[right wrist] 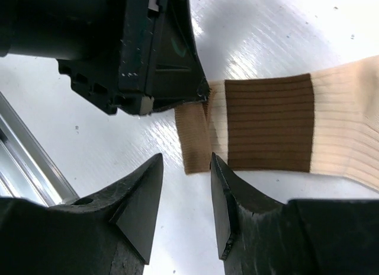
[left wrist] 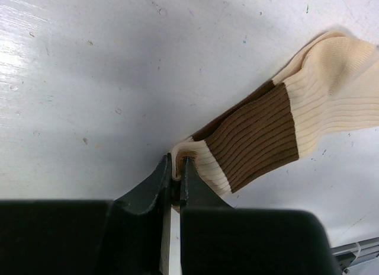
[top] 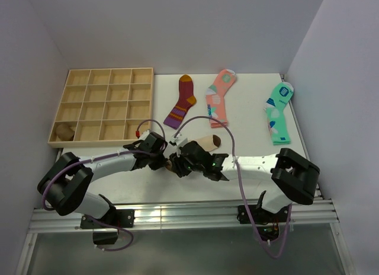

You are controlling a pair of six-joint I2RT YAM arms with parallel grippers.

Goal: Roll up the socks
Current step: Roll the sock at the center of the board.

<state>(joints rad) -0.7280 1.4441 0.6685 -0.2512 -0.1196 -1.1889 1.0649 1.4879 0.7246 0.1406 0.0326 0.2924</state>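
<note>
Jaws, left wrist view: we see left gripper (left wrist: 176,170) clamped on the cream cuff corner of the beige sock (left wrist: 260,124). Sock lies flat on the table (left wrist: 89,73), which is white, scuffed and speckled. It trails far-right.

Right wrist view: right gripper (right wrist: 185,186) partly open, nothing held, cuff end just past its tips. Tan ribbed strip (right wrist: 193,138) shows at that end; we can't tell if it's a second sock. Metal rail (right wrist: 23,162) along the table's near edge.

Top view: both grippers meet near table centre. Pale walls (top: 177,26) enclose three sides. Wooden tray (top: 106,143) far left; maroon sock (top: 182,102), pink sock (top: 219,97), mint sock (top: 278,112) across the far side.
</note>
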